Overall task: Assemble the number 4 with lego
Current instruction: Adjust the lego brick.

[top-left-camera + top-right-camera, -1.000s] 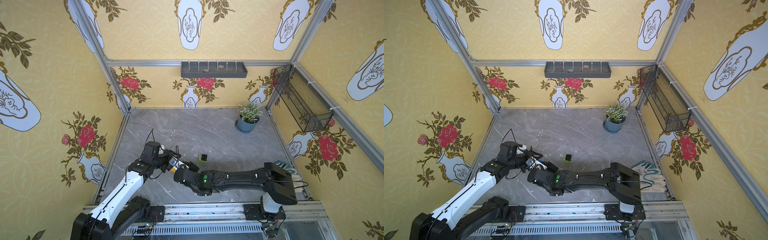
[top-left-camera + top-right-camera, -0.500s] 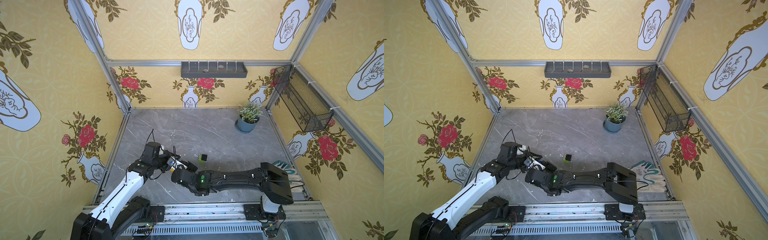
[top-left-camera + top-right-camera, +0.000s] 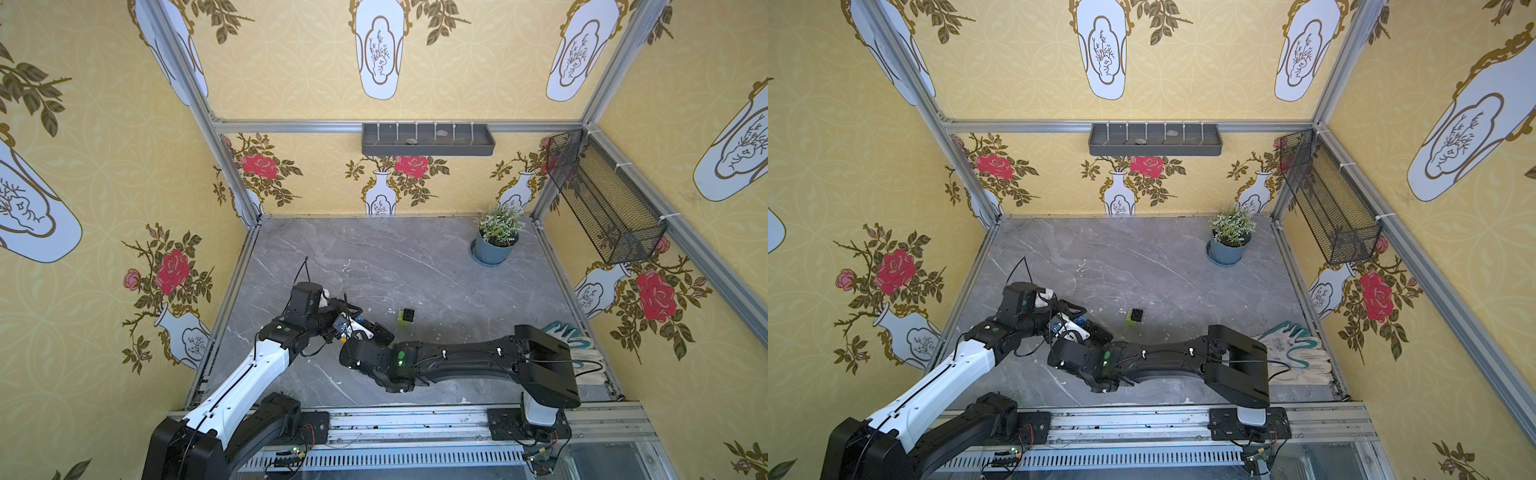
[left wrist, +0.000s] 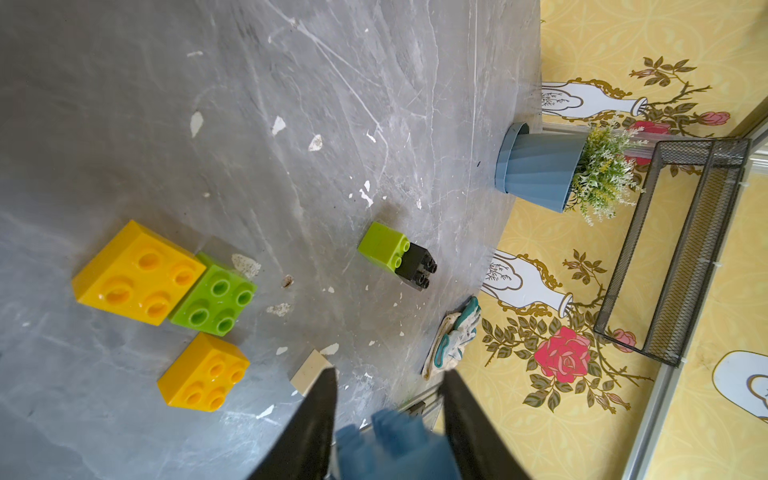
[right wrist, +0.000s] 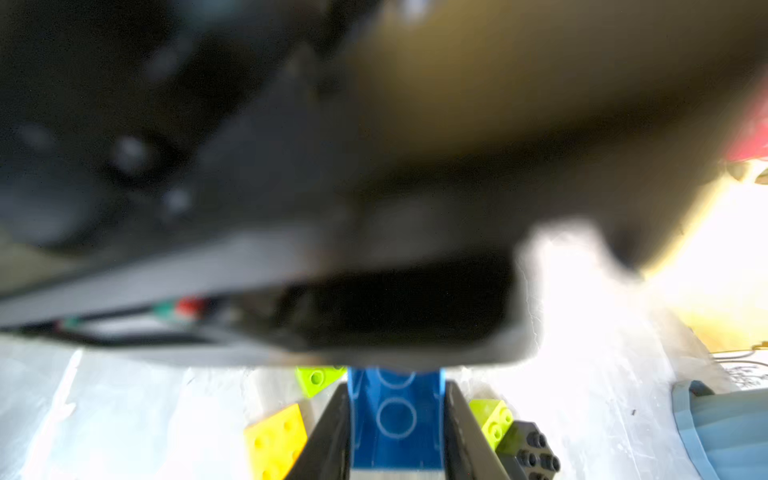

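Note:
My right gripper (image 5: 397,386) is shut on a blue lego brick (image 5: 395,415), gripped across its width with the hollow underside showing. The same blue brick (image 4: 390,444) pokes between the fingers of my left gripper (image 4: 388,378), which stands open with floor showing beside it. Both grippers meet at the front left of the floor in both top views (image 3: 359,328) (image 3: 1086,328). Loose on the floor lie a large yellow brick (image 4: 137,274), a green one (image 4: 214,299), a small yellow one (image 4: 203,372) and a white one (image 4: 309,372). A green and black pair (image 3: 406,316) is joined. The number 4 is out of view.
A potted plant (image 3: 496,241) stands at the back right. Work gloves (image 3: 573,345) lie by the right wall, under a wire basket (image 3: 602,199). A grey shelf (image 3: 428,139) hangs on the back wall. The metal rail (image 3: 415,419) borders the front.
My right arm has slid a little to the left, bringing the blue brick closer into the left gripper. The left arm has hardly moved.

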